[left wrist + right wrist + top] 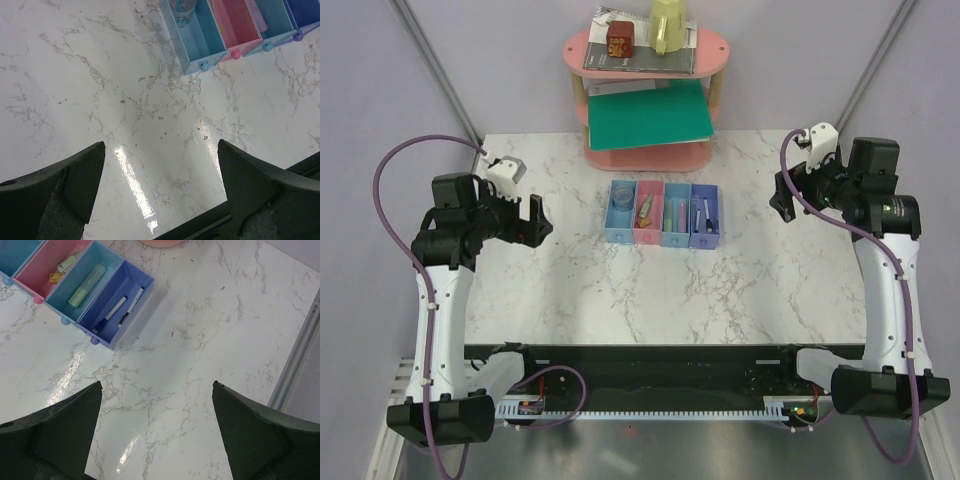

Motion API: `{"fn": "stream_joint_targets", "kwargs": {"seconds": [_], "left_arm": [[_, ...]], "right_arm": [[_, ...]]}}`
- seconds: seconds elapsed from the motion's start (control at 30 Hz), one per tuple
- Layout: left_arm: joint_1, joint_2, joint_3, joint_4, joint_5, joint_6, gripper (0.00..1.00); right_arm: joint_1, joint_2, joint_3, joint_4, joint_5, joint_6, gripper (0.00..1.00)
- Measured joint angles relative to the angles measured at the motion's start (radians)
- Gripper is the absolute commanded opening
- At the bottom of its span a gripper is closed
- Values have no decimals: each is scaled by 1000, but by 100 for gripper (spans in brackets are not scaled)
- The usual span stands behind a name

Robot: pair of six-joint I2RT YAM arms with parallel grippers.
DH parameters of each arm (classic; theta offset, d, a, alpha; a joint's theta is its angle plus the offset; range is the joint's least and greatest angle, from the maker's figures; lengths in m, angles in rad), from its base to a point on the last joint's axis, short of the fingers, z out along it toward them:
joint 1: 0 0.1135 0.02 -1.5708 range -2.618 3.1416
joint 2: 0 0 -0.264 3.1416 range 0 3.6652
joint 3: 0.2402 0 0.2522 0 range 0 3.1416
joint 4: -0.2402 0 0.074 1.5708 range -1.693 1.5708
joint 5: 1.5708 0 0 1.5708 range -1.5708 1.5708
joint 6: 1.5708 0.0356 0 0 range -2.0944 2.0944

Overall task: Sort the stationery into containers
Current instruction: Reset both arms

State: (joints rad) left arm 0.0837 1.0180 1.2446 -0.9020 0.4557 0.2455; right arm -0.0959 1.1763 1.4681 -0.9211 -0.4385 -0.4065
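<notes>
L pincer (160, 144) & R pincer (156, 384) both wide, nothing held, above tabletop (620, 290); I see green marker (87, 286), pens (112, 312) in trays (663, 241).

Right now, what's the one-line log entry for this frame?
left hand: open, empty | right hand: open, empty | trays: tape roll, pale green marker, two pens inside | stage: sorting appears done

- I see white links and black joints on my left arm (438, 300) and right arm (888, 300).
- A purple cable (377, 185) loops along each.
- My fingers (70, 190) are matte black wedges.
</notes>
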Motion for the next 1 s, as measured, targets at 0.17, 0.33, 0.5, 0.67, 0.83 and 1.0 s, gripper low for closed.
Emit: {"fn": "stream_joint_targets", "kwargs": {"seconds": [0.17, 0.33, 0.5, 0.67, 0.83, 1.0], "left_arm": [[0, -27, -18, 4, 0, -2, 100], [0, -30, -35, 18, 0, -9, 100], [0, -30, -40, 20, 0, -14, 100], [0, -30, -40, 22, 0, -21, 100], [0, -30, -40, 22, 0, -24, 100], [0, -30, -40, 23, 0, -27, 100]], "right_arm": [[0, -24, -43, 35, 10, 25, 98], [-7, -31, -62, 60, 20, 41, 98], [-14, -50, -76, 87, 44, 45, 98], [-21, -74, -89, 106, 54, 45, 98], [-28, -77, -105, 126, 58, 48, 98], [-35, -78, -120, 146, 67, 56, 98]]}}
